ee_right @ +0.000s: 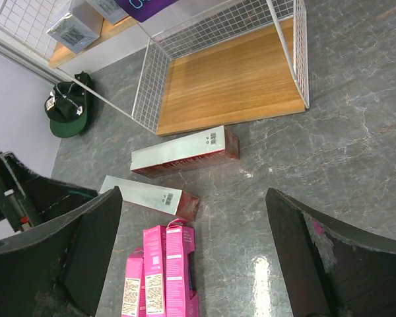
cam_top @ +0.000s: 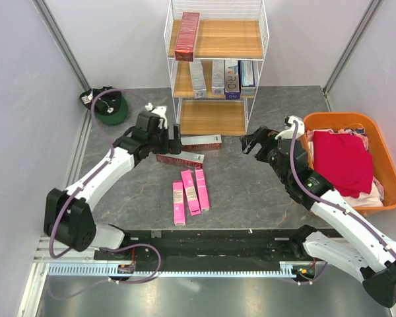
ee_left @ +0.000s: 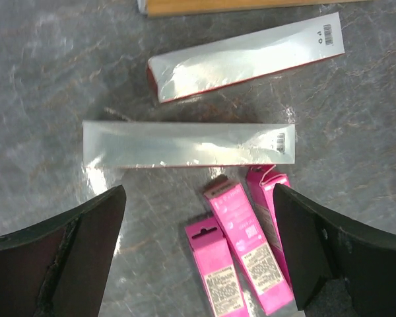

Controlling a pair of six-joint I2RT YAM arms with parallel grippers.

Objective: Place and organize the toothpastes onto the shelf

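Toothpaste boxes (cam_top: 190, 191) sit partly on the shelf (cam_top: 231, 38) and partly on the grey table (cam_top: 251, 191) in front of it. One dark red box (cam_top: 187, 36) rests on the top board and four silver, blue and purple ones (cam_top: 221, 78) on the middle board. Two dark red ones and three bright pink boxes (ee_left: 241, 244) lie flat on the table.

I judge them light, hollow cardboard: stiff along the length, easy to dent on the broad faces. The glare on them suggests a slick finish. I would take one across its narrow width near the middle, with a gentle squeeze.

My left gripper (ee_left: 199, 193) is spread wide and holds nothing. The nearer dark red box (ee_left: 188, 144) lies just ahead of its fingers, lengthwise across the gap between them, so my wrist probably needs a turn before closing. The farther dark red box (ee_left: 244, 56) lies beyond it, near the shelf's foot, and the pink ones lie just under and beside my fingers.

My right gripper (ee_right: 194, 193) is also spread and empty, hovering to the right of all five.
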